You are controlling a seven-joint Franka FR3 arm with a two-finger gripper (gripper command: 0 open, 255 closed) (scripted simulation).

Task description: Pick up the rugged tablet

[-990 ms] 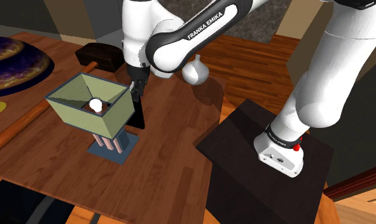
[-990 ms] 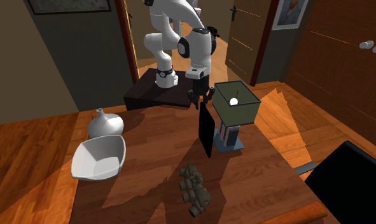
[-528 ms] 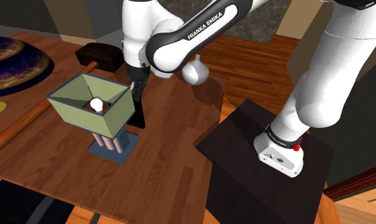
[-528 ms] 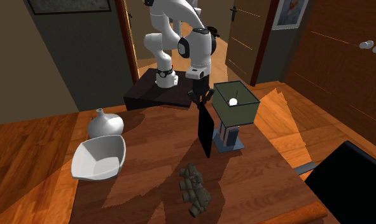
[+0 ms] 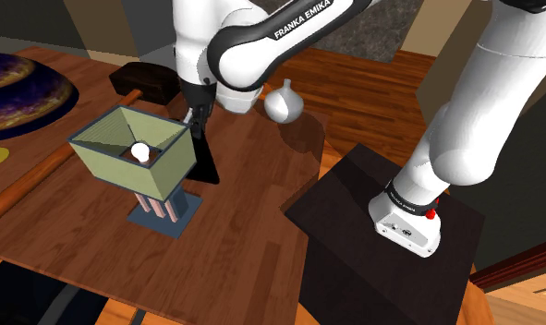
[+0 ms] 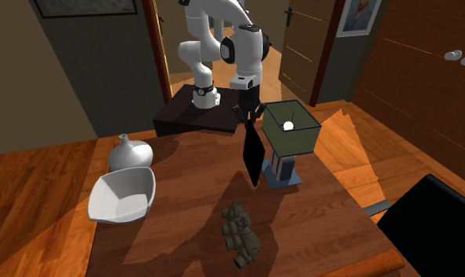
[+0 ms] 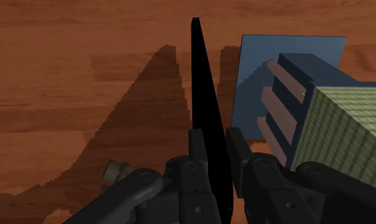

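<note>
Black tablet point(image 7: 202, 95), olive lampshade point(image 5: 162, 169) on blue base point(image 5: 165, 222), white vase point(image 5: 283, 105)

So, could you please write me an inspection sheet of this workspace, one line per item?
Surface: wooden table, partly in shadow.
Job's things: black tablet, standing on edge beside the lamp; whether its lower edge touches the table, cannot tell.
Clutter: the lamp with its green shade, white vase, white bowl, small grey-green figure, dark mallet.
Grippers: gripper shut on the tablet's upper edge.
Cables: nothing seen.
Surroundings: black stand, wooden doors, framed picture.
</note>
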